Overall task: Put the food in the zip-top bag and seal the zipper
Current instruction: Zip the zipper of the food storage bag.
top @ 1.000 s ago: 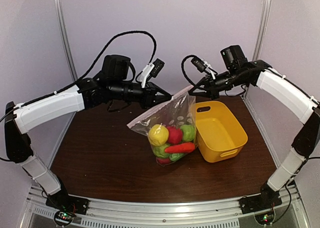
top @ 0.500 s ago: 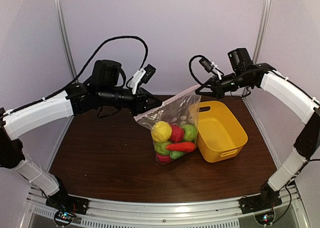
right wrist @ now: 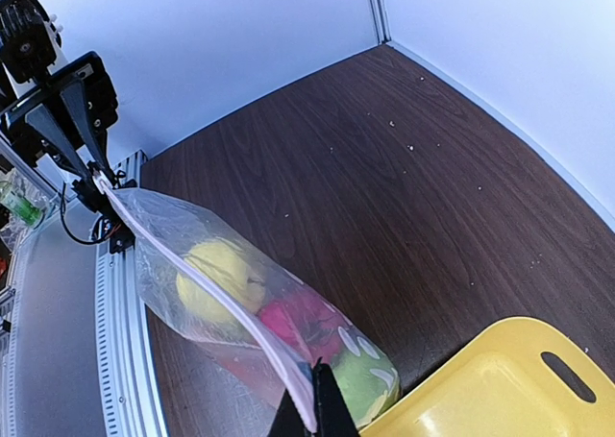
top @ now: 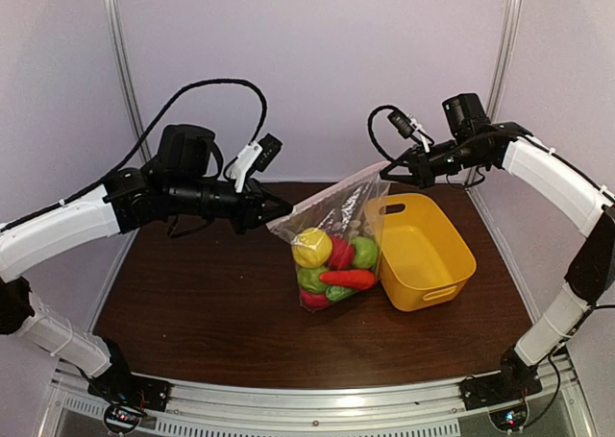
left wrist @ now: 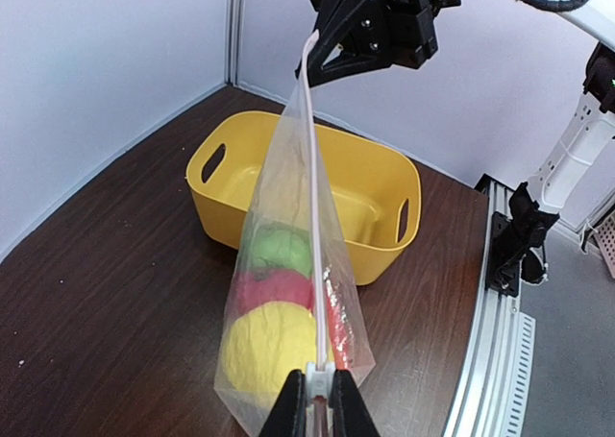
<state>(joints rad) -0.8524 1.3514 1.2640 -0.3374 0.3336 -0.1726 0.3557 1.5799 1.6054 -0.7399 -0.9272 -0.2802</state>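
The zip-top bag hangs between both grippers with its bottom resting on the table. Inside lies the food: a yellow piece, red and green pieces and an orange carrot. The zipper is stretched taut in a straight line along the top edge. My left gripper is shut on the zipper's left end, with a small white piece pinched between its fingers. At the opposite, higher corner my right gripper is shut on the bag's zipper edge.
A yellow plastic basket stands right of the bag, touching it or nearly so, and holds nothing that I can see. Dark wood tabletop lies to the left and front. White walls close in behind, and a metal rail runs along the near edge.
My left gripper has slid leftward along the zipper, away from the right gripper, to the bag's left corner. The top edge is now pulled straight. The right gripper shifted slightly right.
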